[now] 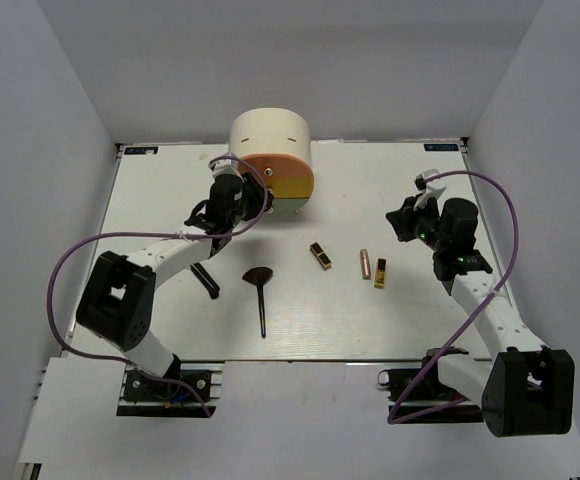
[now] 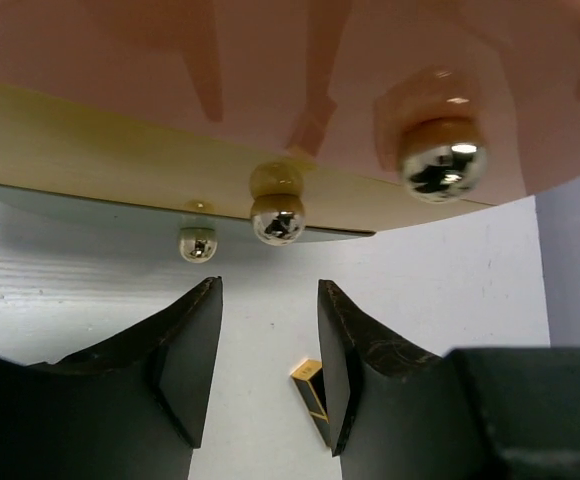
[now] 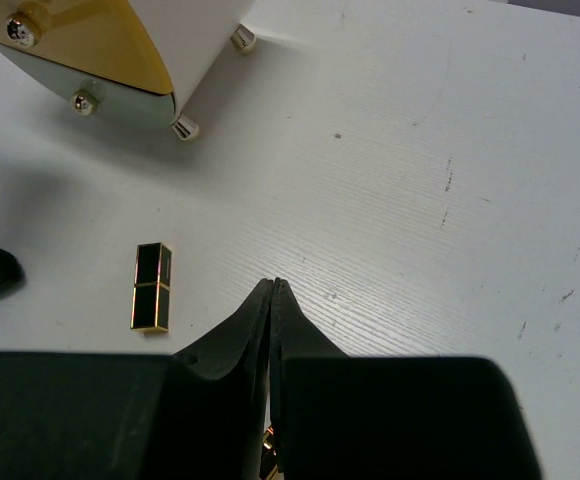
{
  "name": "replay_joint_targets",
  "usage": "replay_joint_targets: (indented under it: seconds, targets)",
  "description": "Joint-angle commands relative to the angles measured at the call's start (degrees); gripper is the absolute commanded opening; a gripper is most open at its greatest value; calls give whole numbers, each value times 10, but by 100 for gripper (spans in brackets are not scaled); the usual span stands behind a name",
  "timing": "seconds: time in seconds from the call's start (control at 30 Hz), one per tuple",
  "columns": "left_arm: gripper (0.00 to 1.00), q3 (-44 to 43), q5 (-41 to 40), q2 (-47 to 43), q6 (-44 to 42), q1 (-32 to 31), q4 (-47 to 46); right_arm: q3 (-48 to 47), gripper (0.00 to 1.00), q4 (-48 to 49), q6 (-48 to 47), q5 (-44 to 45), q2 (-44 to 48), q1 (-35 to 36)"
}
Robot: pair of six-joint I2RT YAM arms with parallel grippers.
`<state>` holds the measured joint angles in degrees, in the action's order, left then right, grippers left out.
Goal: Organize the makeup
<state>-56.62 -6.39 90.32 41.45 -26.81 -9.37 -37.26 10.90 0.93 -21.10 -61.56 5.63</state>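
Left gripper: jaws partly apart, empty, facing the knobs of the drawer box at the table's 12 o'clock.
Right gripper: pinched closed, holding nothing.
Lipstick: 3 o'clock of centre; probably light, rigid and slick, so pinch across its flat sides.
Fan brush: 7 o'clock; take the stiff handle and spare the bristles.

The left arm and right arm pair white links with blocky black joints; a purple cable loops beside each; gripper fingers are matte black.
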Motion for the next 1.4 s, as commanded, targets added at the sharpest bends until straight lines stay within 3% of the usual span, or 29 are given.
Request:
replay_joint_targets:
  seconds: [0.0, 0.57, 0.93, 1.17, 1.37]
  targets:
    - [53, -23, 10, 14, 8, -3, -29, 2, 4, 25, -7, 8, 12, -3]
    - [54, -10, -39, 56, 25, -8, -102, 7, 4, 29, -7, 12, 12, -3]
    - [42, -38, -55, 90, 37, -8, -95, 6, 4, 29, -7, 15, 11, -3]
    - [19, -38, -52, 86, 37, -8, -91, 6, 4, 30, -7, 15, 11, -3]
    - [15, 8, -38, 38, 37, -8, -87, 7, 4, 30, -7, 13, 8, -3]
